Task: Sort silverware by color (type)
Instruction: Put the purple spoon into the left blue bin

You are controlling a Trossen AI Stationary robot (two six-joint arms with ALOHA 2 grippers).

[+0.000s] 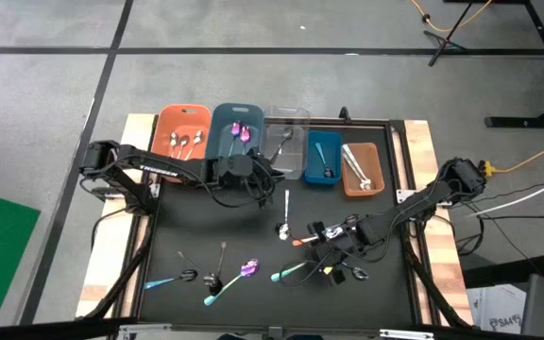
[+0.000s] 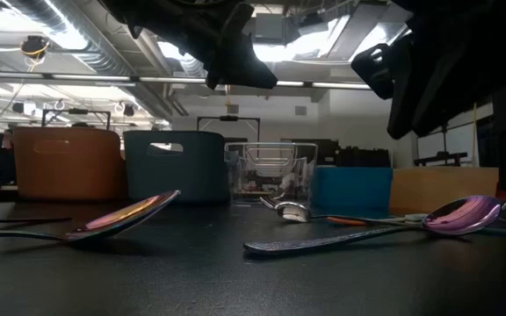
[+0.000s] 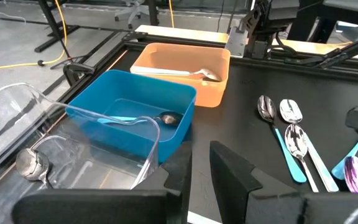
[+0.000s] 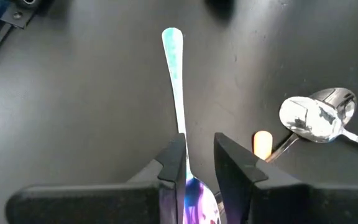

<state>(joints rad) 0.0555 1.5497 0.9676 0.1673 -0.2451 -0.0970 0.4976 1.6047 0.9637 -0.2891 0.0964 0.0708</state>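
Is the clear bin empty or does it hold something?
Not empty. The clear bin holds one silver utensil lying on its bottom, seen in the left wrist view.

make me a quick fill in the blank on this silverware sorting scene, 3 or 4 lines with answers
1. The right gripper has its fingers on either side of a purple spoon with a ____ handle.
2. The blue bin stands between the clear bin and the ____ bin.
3. The left gripper sits just in front of the row of ____.

Missing words: teal; brown; bins
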